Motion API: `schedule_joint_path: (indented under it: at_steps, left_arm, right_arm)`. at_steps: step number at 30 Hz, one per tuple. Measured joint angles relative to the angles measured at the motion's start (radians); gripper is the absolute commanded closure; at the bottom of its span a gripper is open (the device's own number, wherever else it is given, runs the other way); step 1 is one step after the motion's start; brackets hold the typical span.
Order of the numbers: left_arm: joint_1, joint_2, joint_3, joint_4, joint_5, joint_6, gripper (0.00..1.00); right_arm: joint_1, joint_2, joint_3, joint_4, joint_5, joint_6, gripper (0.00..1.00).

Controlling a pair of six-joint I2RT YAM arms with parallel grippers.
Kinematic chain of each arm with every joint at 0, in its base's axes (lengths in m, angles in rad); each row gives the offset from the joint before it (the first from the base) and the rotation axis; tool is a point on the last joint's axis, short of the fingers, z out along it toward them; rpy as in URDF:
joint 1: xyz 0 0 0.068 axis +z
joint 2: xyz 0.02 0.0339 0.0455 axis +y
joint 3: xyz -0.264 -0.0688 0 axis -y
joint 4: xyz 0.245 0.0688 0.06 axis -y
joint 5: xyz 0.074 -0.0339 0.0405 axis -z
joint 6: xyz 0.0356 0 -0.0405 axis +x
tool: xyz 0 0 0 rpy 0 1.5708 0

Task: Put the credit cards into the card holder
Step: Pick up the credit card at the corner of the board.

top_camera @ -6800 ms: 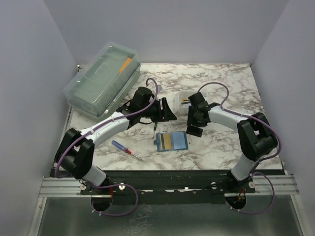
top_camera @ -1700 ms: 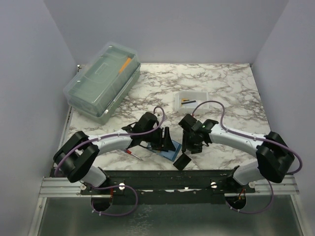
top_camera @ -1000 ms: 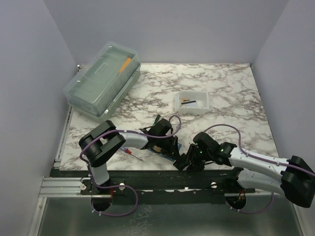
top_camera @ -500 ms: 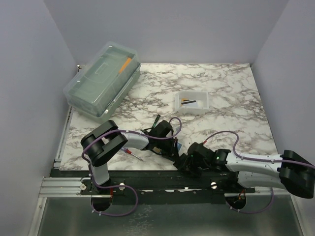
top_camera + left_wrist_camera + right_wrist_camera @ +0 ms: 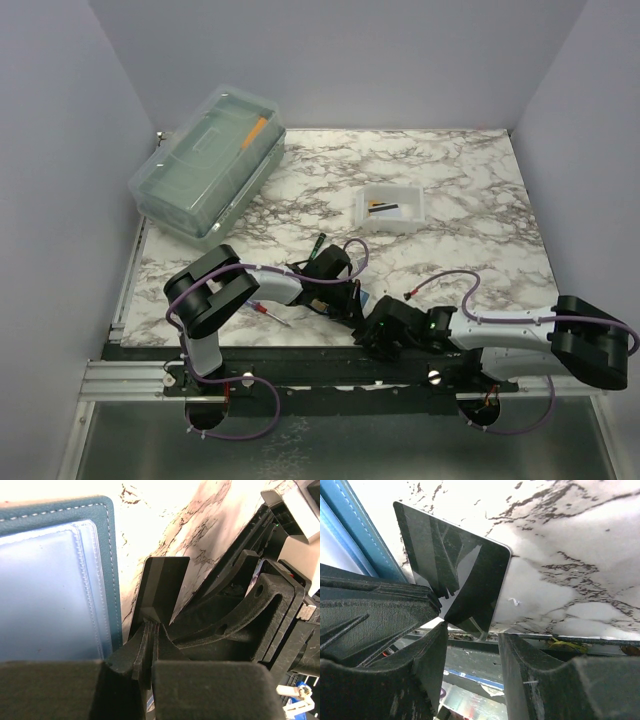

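Right gripper (image 5: pixel 366 336) lowered; wrist shows card (image 5: pixel 470 580)

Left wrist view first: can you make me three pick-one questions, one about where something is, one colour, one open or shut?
1. Where is the dark card? A under a cup B pinched in the left jaws C in a person's hand
2. What colour is the card holder? A red B teal-blue C yellow
3. How do the right jaws stand? A apart B shut tight C out of view
Answers: 1 B, the left jaws nip its edge; 2 B, its stitched edge is teal; 3 A, a gap shows between them.
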Motion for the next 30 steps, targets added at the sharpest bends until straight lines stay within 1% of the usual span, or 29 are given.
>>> schedule_joint_path:
  at_steps: [3, 10, 13, 18, 26, 30]
  left_arm:
    - [0.000, 0.000, -0.001, 0.001, 0.000, 0.000, 1.00]
    - [0.000, 0.000, -0.001, 0.003, 0.000, 0.000, 1.00]
    - [0.000, 0.000, -0.002, 0.004, 0.000, 0.000, 1.00]
    - [0.000, 0.000, -0.002, 0.004, 0.000, 0.000, 1.00]
    - [0.000, 0.007, -0.001, 0.013, 0.010, -0.003, 1.00]
    - [0.000, 0.009, -0.001, 0.018, 0.014, -0.003, 1.00]
  right_arm:
    - [0.012, 0.001, 0.000, -0.001, 0.018, 0.020, 0.60]
    - [0.026, -0.024, 0.000, -0.021, 0.049, 0.039, 0.64]
    - [0.027, -0.043, 0.000, -0.039, 0.060, 0.041, 0.69]
    - [0.027, -0.084, 0.000, -0.076, 0.077, 0.045, 0.71]
    - [0.030, -0.117, -0.001, -0.113, 0.094, 0.042, 0.85]
    - [0.032, -0.122, -0.001, -0.115, 0.101, 0.034, 0.87]
